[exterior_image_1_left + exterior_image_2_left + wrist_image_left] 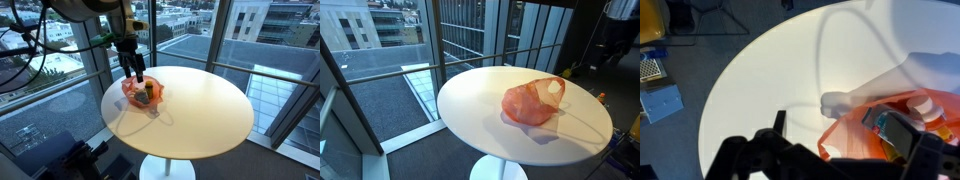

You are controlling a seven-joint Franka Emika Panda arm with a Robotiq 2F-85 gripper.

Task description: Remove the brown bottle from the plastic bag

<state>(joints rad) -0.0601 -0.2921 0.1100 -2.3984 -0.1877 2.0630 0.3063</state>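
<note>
I count one round worktop (200, 110), white and smooth with a faint sheen, standing on a single pale pedestal. On it lies one plastic bag (143, 92), thin, orange-red and crumpled, with a milky translucent patch near its mouth. In the first exterior view it sits toward one edge of the worktop, well away from the middle.

The brown bottle (895, 130) is inside the bag. In the wrist view I see it through the opening as one yellow-brown piece partly hidden beneath a gripper finger, with a blue strip just beside it that may be its label. Next to it is one pale, capped thing (926, 105). The film blurs both, so I cannot say for sure whether that second piece is another bottle.

One gripper (850, 150) hangs over the bag's mouth. Its two fingers (773, 135) are black, hard-edged and matte, and they stand spread wide apart, one out over bare worktop, the other over the bag's far side. Nothing is clamped between them. In an exterior view the tips look very close to the top of the bag, but I cannot tell whether they touch it.

Around the worktop run tall glass panes in dark metal frames.
</note>
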